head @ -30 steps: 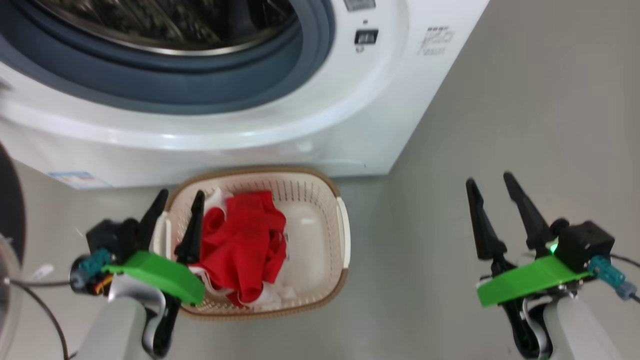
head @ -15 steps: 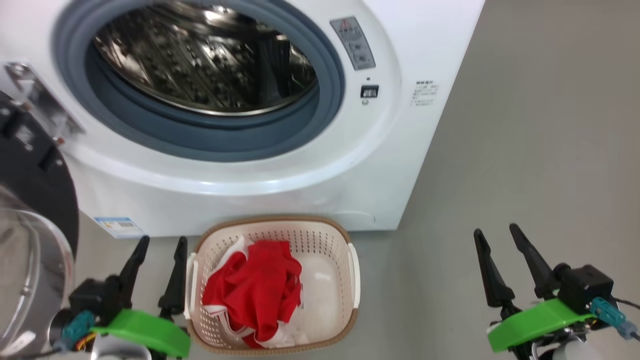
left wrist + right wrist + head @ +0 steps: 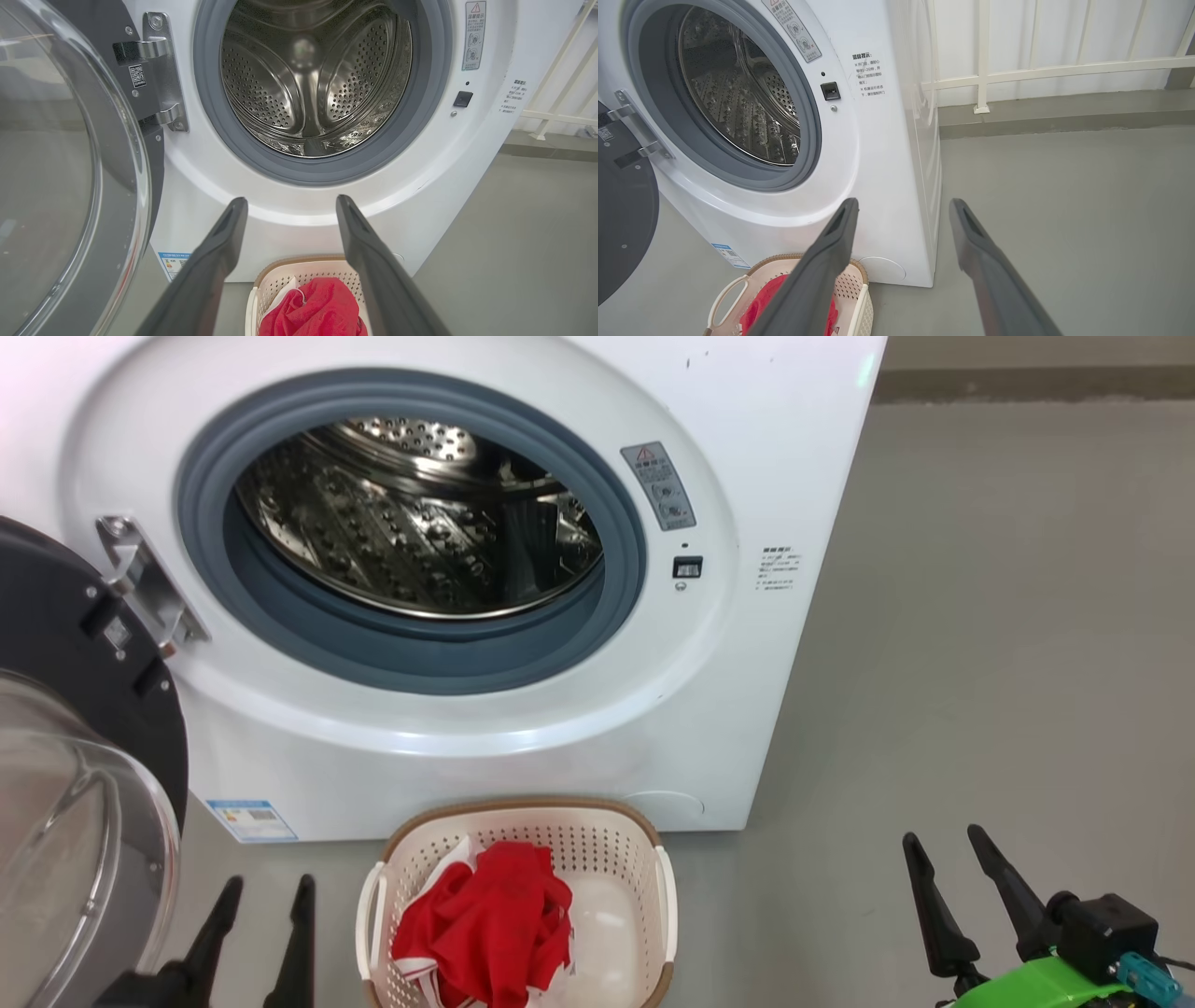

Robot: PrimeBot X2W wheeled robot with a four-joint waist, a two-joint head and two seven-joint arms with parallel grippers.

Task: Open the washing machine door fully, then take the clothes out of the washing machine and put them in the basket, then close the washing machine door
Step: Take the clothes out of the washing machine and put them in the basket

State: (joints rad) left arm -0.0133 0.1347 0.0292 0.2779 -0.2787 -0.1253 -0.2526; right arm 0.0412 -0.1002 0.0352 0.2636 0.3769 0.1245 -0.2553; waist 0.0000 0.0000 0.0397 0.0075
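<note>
The white washing machine (image 3: pixel 766 457) (image 3: pixel 439 196) (image 3: pixel 887 154) stands with its door (image 3: pixel 65 728) (image 3: pixel 60 163) (image 3: pixel 621 224) swung wide open to the left, and the steel drum (image 3: pixel 411 541) (image 3: pixel 308 84) looks bare inside. On the floor in front sits the cream basket (image 3: pixel 523 831) (image 3: pixel 299 275) (image 3: pixel 852 284), with the red and white clothes (image 3: pixel 490 933) (image 3: pixel 322 308) heaped in its left half. My left gripper (image 3: pixel 266 889) is open, just left of the basket. Over the bare floor at the lower right, my right gripper (image 3: pixel 943 847) also stands open and empty.
Grey floor (image 3: pixel 1008 644) stretches out to the right of the machine. A white railing (image 3: pixel 1041 70) runs along the wall behind it. The open door's glass bowl (image 3: pixel 56 859) bulges close to my left arm.
The head camera has tilted up, so the whole drum opening now shows and the basket has slid to the bottom. My left gripper has come off the basket's left rim and stands beside it.
</note>
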